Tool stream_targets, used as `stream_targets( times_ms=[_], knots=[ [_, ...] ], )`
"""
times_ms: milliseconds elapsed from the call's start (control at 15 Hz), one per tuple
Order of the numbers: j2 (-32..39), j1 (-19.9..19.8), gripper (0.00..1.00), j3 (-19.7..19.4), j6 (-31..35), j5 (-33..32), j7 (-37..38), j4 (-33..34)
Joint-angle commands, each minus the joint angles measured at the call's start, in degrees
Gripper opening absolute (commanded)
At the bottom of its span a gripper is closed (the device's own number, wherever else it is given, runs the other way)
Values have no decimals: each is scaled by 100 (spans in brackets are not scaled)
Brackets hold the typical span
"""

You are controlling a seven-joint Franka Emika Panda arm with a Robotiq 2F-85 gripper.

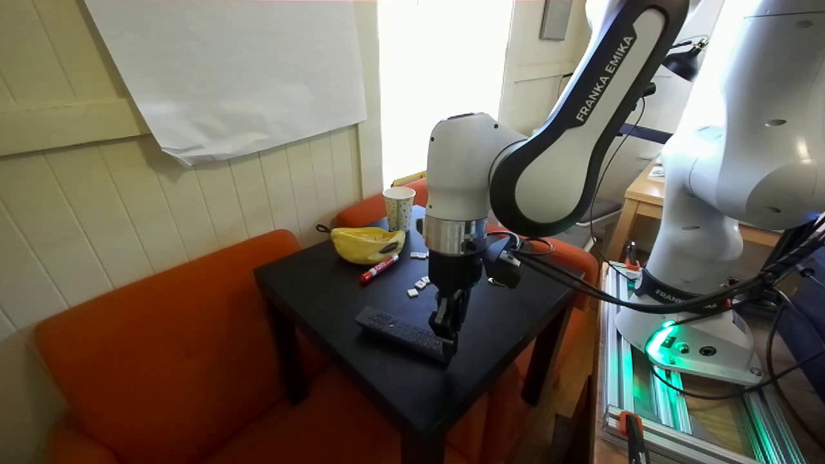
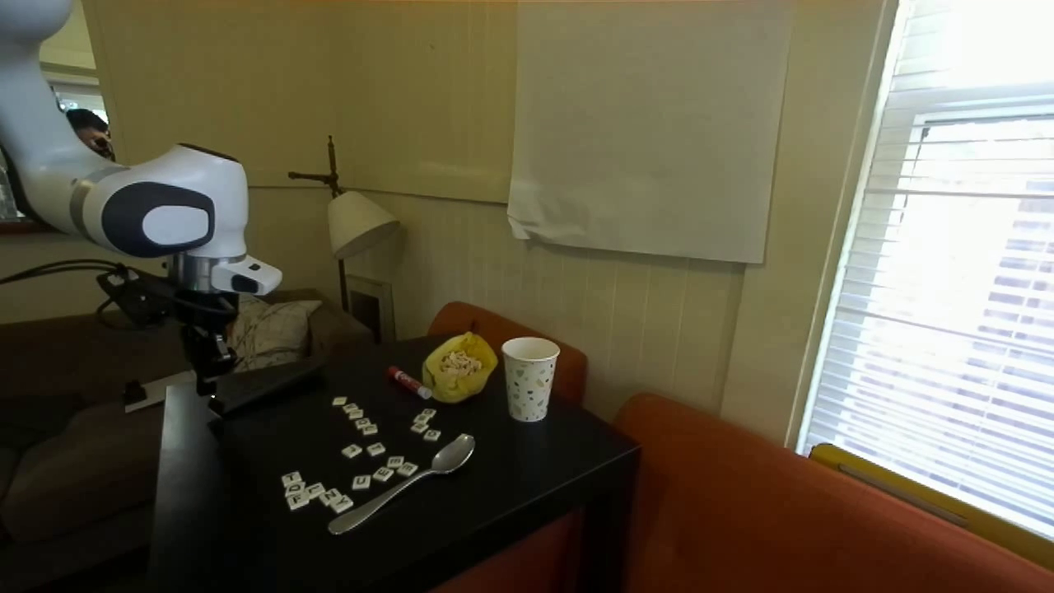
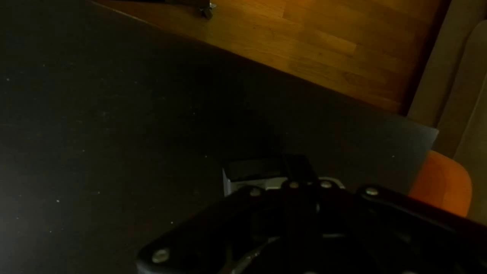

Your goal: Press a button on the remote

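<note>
The remote point(image 1: 401, 331) is a long black slab lying flat on the black table, with its buttons facing up. In an exterior view it also shows as a dark slab point(image 2: 276, 384). My gripper point(image 1: 449, 347) points down at the end of the remote nearest the robot. Its tips point(image 2: 216, 403) overlap that end in both exterior views; I cannot tell whether they touch it. In the wrist view the fingers point(image 3: 296, 167) are together in the middle. That view is very dark; a dark block with a pale edge beside the fingertips cannot be made out clearly.
On the table point(image 1: 322, 290) are a yellow banana-shaped pouch point(image 1: 367, 245), a red marker point(image 1: 379, 269), a paper cup point(image 2: 529, 379), a spoon point(image 2: 412, 486) and several white letter tiles point(image 2: 362, 425). Orange seats point(image 1: 193, 348) stand beside the table. The table's edge is close to the gripper.
</note>
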Motion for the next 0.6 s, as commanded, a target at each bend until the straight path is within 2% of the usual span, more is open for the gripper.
stream_targets(
  times_ms=[0, 533],
  knots=[
    [-10, 16, 0, -4, 177, -331, 426, -95],
    [-14, 12, 0, -15, 90, -774, 817, -80]
  ],
)
